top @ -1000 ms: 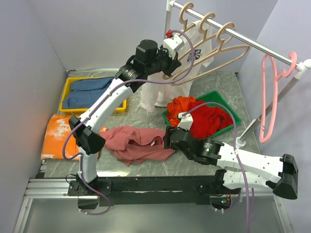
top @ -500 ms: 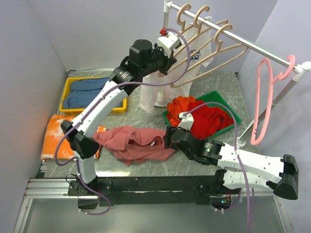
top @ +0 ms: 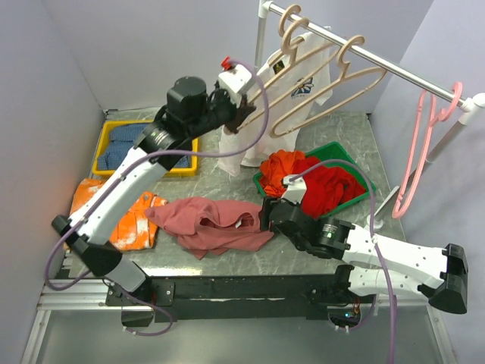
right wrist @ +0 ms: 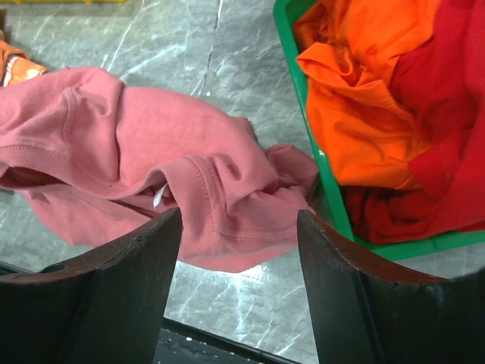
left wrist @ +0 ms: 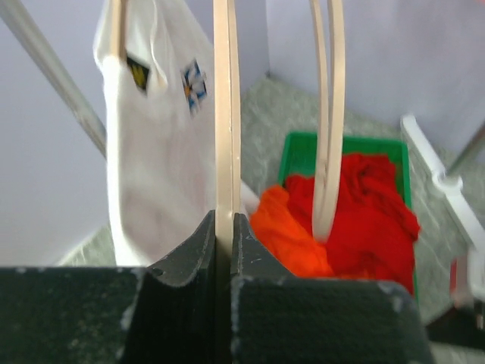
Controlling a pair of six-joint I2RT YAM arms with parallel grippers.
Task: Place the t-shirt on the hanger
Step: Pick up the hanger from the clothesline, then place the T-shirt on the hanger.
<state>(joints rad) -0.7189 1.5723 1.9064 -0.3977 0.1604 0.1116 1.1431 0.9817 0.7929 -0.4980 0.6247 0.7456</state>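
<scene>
Top external: grey marble surface (top: 356,129), lilac walls (top: 114,45); yellow bin (top: 125,123) holds blue cloth (top: 117,148); green tray (top: 356,163) holds red-orange garments (top: 322,186); t-shirt (top: 208,224) lies crumpled on the surface.
Left wrist: my left pincer (left wrist: 224,227) pinches the hanger (left wrist: 224,114).
Right wrist: my right pincer (right wrist: 236,220) is spread above the t-shirt.

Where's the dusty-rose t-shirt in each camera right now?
Top external: t-shirt crumpled mid-frame, left of the green bin.
Left wrist: not in view.
Right wrist: t-shirt fills left and centre.
Shared landmark: green bin of red clothes, in all three views.
</scene>
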